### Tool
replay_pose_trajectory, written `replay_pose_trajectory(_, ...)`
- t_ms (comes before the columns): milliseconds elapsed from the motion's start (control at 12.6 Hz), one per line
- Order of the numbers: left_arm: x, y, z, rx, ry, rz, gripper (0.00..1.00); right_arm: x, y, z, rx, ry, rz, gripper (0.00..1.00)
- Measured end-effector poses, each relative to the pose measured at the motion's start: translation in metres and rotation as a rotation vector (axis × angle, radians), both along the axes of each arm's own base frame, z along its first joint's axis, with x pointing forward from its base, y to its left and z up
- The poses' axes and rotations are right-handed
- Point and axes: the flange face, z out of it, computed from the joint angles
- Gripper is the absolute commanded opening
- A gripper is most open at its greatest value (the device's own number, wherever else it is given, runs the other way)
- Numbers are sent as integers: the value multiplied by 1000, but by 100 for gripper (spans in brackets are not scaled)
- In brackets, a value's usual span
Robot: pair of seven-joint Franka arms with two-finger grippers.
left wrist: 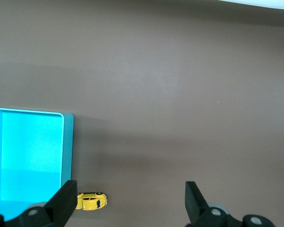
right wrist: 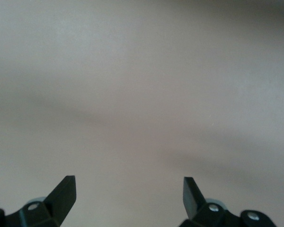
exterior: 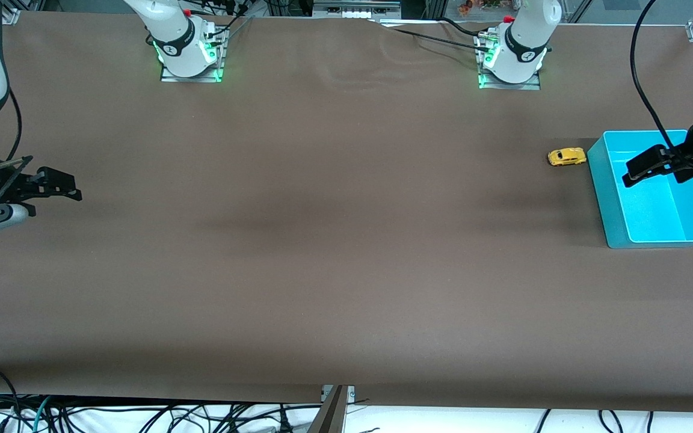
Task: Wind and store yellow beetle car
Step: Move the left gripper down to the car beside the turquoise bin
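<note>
- Front view: yellow beetle car (exterior: 566, 157) is tiny, bright yellow, with a rounded body and dark windows. It sits on the brown table (exterior: 322, 240) just beside the turquoise bin (exterior: 608, 198), at the bin's corner farther from the camera, toward my left arm's end.
- Front view: my left gripper (exterior: 638, 168) hangs over the bin, fingers spread, holding nothing. My right gripper (exterior: 64, 185) waits over the bare table at the right arm's end, fingers also apart and empty.
- Front view: the wide brown surface between the two arms carries nothing.
- Left wrist view: car (left wrist: 91, 201) lies close by the bin wall (left wrist: 68, 146), next to one fingertip (left wrist: 66, 198); open mat on the rest.
- Right wrist view: only plain mat (right wrist: 142, 94) between my spread fingertips (right wrist: 66, 191).
</note>
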Motion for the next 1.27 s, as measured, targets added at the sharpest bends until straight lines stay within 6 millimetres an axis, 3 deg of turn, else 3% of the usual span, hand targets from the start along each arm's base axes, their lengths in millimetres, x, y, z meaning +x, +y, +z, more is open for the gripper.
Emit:
replay_pose_trajectory(238,0,7,-1,1,4,13,100,-5,5,14,-4,4,-39,100)
replay_pose_trajectory(396,-3,26,-9,0,46,71,100,-9,4,23,-9,30,-37,100)
replay_pose_trajectory(634,-15,55,-31,5,178,297,100,-12,1,32,-26,41,-40,100)
replay_pose_trajectory(952,-46,74,-88,108,301,473,100,-14,-14,43,-54,23,-64,100)
replay_pose_trajectory(1110,-74,97,-114,115,293,568,100,-22,-23,70,-111,-23,-72,100)
replay_pose_trajectory(1269,-108,114,-153,118,253,677,100,-34,-18,97,-122,-66,-69,100)
